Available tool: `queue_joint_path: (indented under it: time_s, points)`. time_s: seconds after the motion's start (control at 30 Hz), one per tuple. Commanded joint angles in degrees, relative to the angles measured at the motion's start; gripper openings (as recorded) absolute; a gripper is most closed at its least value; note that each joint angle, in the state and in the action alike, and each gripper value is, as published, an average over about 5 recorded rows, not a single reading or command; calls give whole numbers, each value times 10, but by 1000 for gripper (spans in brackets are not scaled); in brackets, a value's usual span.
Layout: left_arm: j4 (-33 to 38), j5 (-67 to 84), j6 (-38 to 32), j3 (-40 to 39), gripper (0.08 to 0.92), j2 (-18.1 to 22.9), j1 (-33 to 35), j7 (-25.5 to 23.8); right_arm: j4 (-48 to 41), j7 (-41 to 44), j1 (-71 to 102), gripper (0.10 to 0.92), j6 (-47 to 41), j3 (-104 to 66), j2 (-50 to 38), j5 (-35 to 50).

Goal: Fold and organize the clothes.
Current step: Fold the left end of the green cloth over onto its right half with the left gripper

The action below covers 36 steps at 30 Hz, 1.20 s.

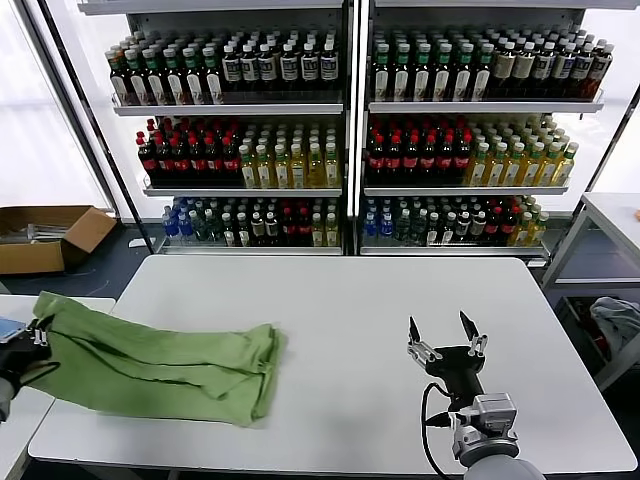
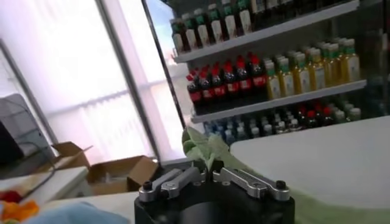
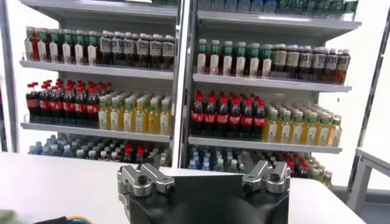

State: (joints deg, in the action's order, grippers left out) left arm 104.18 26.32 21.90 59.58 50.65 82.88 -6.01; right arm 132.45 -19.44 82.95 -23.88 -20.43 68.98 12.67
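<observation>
Two grippers on my rig. My left gripper (image 1: 30,340) is at 9 o'clock, past the table's left edge, jaws pressed together and pinching the end of the green shirt (image 1: 160,365). In the left wrist view the left gripper (image 2: 210,173) has both fingers (image 2: 177,181) meeting in the middle with green cloth bunched between them and standing up just beyond the tips.

My right gripper (image 1: 446,335) is at 5 o'clock over the table, fingers spread wide, holding nothing, well apart from the shirt. The right wrist view shows the right gripper (image 3: 204,179) with its two fingers far apart and only shelving beyond them.

Shirt lies folded lengthwise into a long band at roughly 8 o'clock on the white table (image 1: 380,300), one end hanging off the left edge into my left gripper, the other end ending short of table centre. I can't see collar, buttons or print.

Beyond the table at 12 o'clock, bottle shelves (image 1: 340,130) packed with dark, red and yellow bottles. A cardboard box (image 1: 45,235) sits on the floor at 10 o'clock. A second table (image 1: 610,225) stands at 3 o'clock.
</observation>
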Motion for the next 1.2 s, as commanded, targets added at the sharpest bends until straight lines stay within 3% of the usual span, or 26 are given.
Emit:
queue_joint_path:
  time_s: [0.03, 0.27, 0.47, 0.7, 1.2]
  points:
    - [59, -4, 10, -31, 103, 22, 0, 8, -5, -1, 0, 823, 0, -4, 2, -1]
    - [138, -42, 24, -171, 103, 149, -27, 28, -7, 0, 24, 823, 4, -15, 17, -16]
    - [153, -86, 26, -265, 103, 201, -44, 27, -7, 1, 45, 823, 8, -16, 31, -35]
    - [114, -129, 22, -321, 103, 218, -60, 13, -5, 1, 71, 823, 19, -25, 45, -47]
    - [67, -181, 9, -358, 103, 232, -44, -29, -5, 0, 93, 823, 27, -19, 61, -73]
